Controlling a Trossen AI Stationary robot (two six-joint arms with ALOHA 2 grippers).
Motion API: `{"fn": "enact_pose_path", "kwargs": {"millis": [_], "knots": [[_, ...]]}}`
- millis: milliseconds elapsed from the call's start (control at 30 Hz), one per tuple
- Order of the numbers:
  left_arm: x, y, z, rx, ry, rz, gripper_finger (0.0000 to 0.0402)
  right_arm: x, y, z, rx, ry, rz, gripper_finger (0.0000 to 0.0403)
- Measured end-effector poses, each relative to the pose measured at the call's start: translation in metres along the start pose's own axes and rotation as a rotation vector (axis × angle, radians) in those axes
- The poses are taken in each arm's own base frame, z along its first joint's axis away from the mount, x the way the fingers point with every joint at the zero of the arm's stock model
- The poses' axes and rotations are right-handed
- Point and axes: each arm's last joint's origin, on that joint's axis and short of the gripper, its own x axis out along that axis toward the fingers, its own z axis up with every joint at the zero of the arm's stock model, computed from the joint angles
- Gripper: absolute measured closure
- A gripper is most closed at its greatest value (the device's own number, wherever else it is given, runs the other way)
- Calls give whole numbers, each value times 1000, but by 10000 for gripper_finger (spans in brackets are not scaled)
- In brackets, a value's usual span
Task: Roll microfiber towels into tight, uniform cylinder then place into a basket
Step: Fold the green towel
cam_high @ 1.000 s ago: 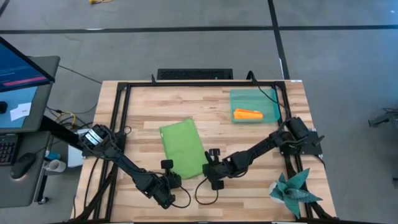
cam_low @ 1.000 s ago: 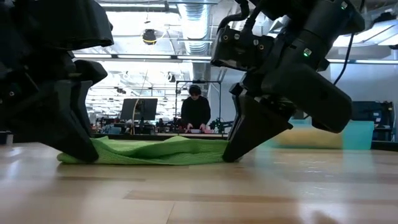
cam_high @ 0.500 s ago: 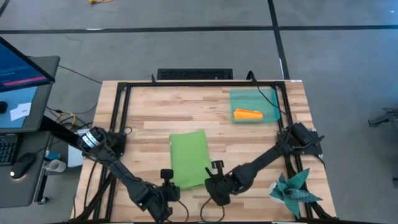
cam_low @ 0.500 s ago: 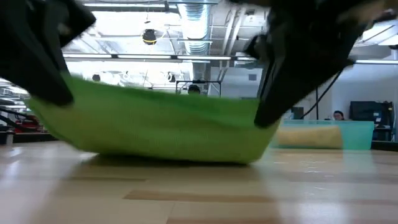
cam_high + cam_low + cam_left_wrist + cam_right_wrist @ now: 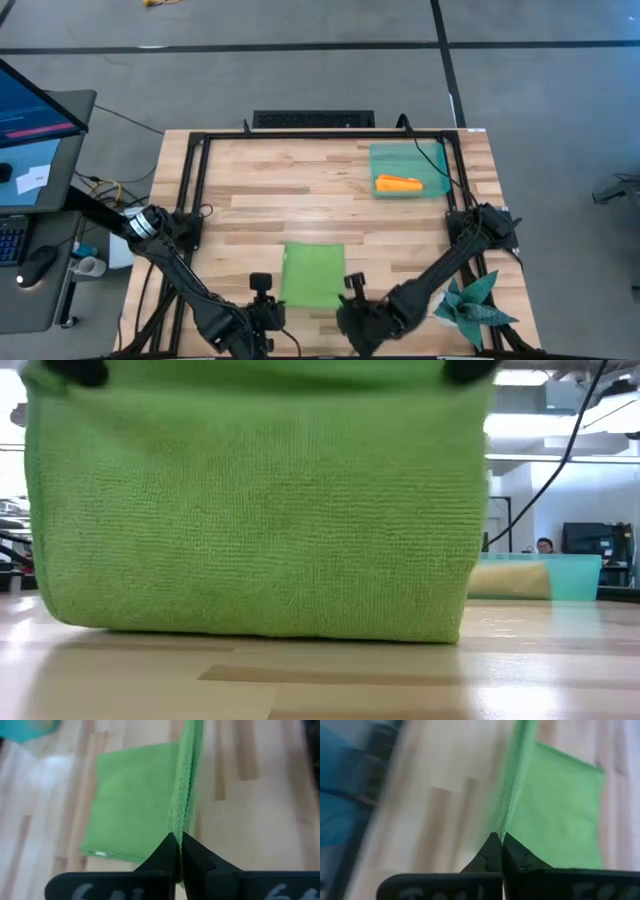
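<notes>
The lime green microfiber towel (image 5: 313, 274) is near the table's front edge. Its near edge is raised and its far part (image 5: 131, 805) lies on the wood. In the low view the towel (image 5: 255, 510) hangs like a curtain with its lower fold on the table. My left gripper (image 5: 276, 303) is shut on its near left corner and my right gripper (image 5: 348, 300) on its near right corner. The orange towel (image 5: 398, 184) lies rolled up in the teal basket (image 5: 432, 160) at the far right. My left gripper pinches the green towel's near edge at its left corner (image 5: 181, 822) between its two fingers, slanting down from the near side. That edge is lifted and runs taut to the other gripper. One layer or several, I cannot tell. My right gripper pinches the same near edge at its right corner (image 5: 504, 817) between its two fingers, slanting down from the near side. The corner is lifted off the wood, and the cloth falls away from it to the table.
A dark teal spiky potted plant stands at the near right corner, close to my right arm. A black frame (image 5: 190, 190) runs around the tabletop. Bare wood lies between the green towel and the basket.
Both grippers have gone up and toward the table's near edge, shut on the green towel. The towel has slid toward the near edge and turned square with the table. Its near edge has lifted clear while its far part trails on the wood.
</notes>
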Motion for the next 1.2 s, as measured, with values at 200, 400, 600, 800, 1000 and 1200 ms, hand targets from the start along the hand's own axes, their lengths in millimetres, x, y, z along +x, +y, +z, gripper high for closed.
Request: {"fn": "enact_pose_path", "kwargs": {"millis": [200, 400, 600, 800, 1000, 1200], "knots": [[18, 21, 1, -73, 67, 104, 401, 24, -44, -7, 134, 128, -123, 390], [39, 43, 1, -129, 111, 217, 399, 48, -75, -19, 235, 201, -178, 397], [62, 59, 0, -187, 177, 232, 398, 63, -86, -31, 268, 231, -164, 395], [70, 69, 3, -196, 199, 242, 397, 73, -95, -38, 290, 237, -180, 395], [76, 78, 6, -196, 231, 242, 397, 80, -108, -43, 323, 248, -197, 396], [80, 84, 8, -197, 251, 244, 397, 81, -108, -42, 332, 252, -170, 395]]}}
